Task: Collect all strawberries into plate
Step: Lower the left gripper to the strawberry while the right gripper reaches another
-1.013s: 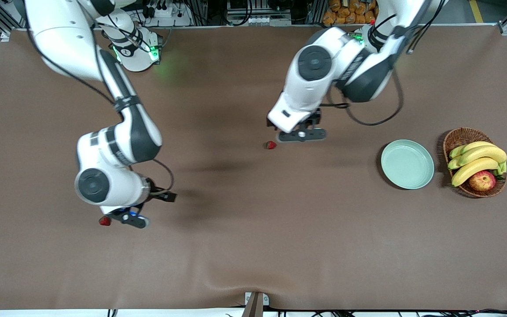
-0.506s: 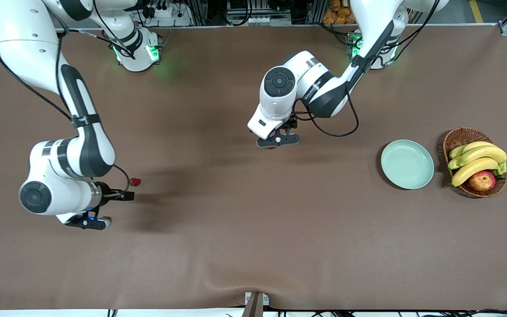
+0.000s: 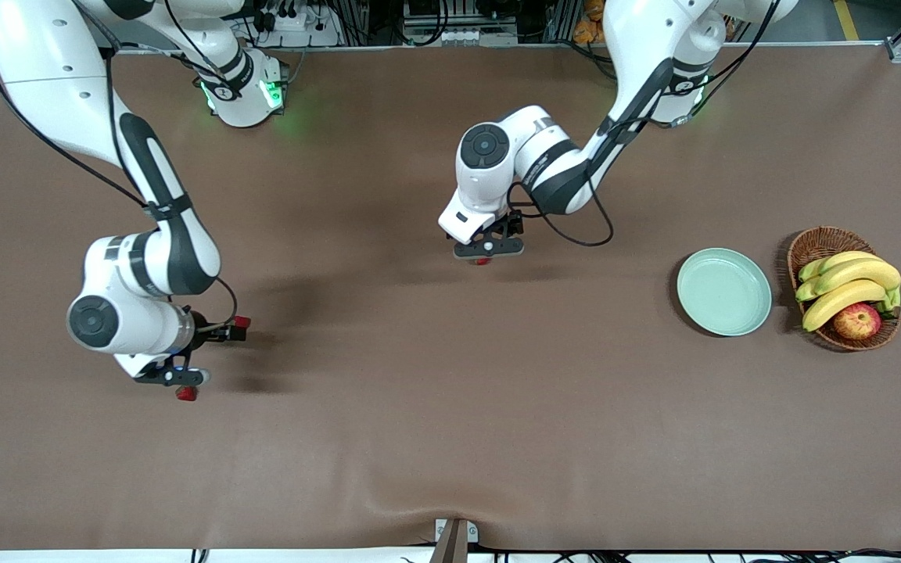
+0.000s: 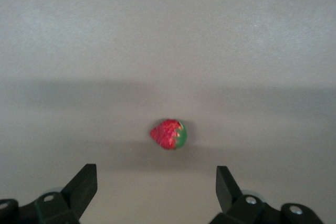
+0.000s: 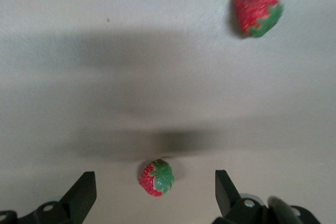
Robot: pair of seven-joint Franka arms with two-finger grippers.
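Wicker basket [image 3: 818, 244] with bananas [image 3: 849, 283], apple [image 3: 857, 320]

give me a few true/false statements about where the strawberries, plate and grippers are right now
1. The round pale mint-green plate holds one strawberry. False: it holds none.
2. The left gripper hangs over a small red strawberry, jaws open. True.
3. The right gripper is shut on a berry. False: its jaws are open, and the strawberry under it lies on the brown table.
4. A second strawberry lies near the right gripper. True.
5. The brown wicker basket stands beside the plate, toward the left arm's end. True.
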